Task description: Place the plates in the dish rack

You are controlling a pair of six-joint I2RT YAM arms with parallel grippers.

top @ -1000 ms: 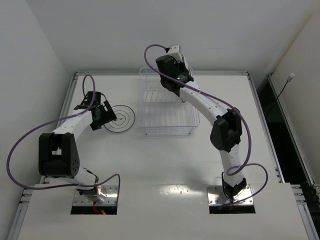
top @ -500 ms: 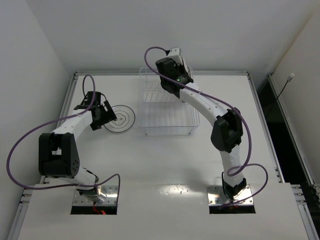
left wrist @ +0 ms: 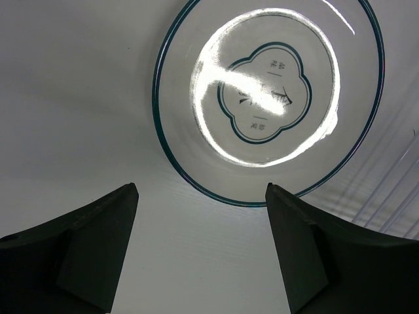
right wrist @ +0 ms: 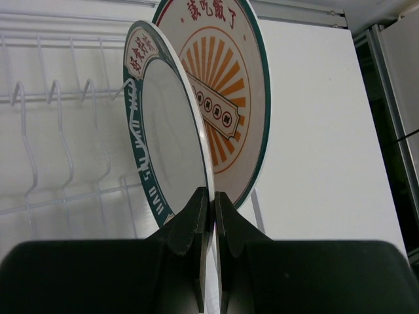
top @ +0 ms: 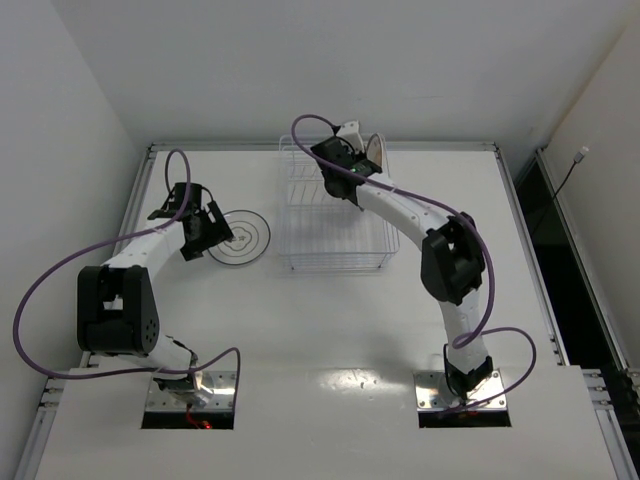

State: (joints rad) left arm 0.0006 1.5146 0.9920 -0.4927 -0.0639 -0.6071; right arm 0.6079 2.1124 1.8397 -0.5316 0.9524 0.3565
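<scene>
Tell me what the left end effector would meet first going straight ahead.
Probably the ringed plate, lying flat just ahead of the left end effector; depth is unclear, perhaps the table first.

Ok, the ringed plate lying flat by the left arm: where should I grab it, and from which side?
Take the ringed plate by its rim on the edge facing the left gripper, coming in low from the left. It lies flat on the table, so only the rim offers the open jaws an edge, and the dish rack stands close on its right.
</scene>
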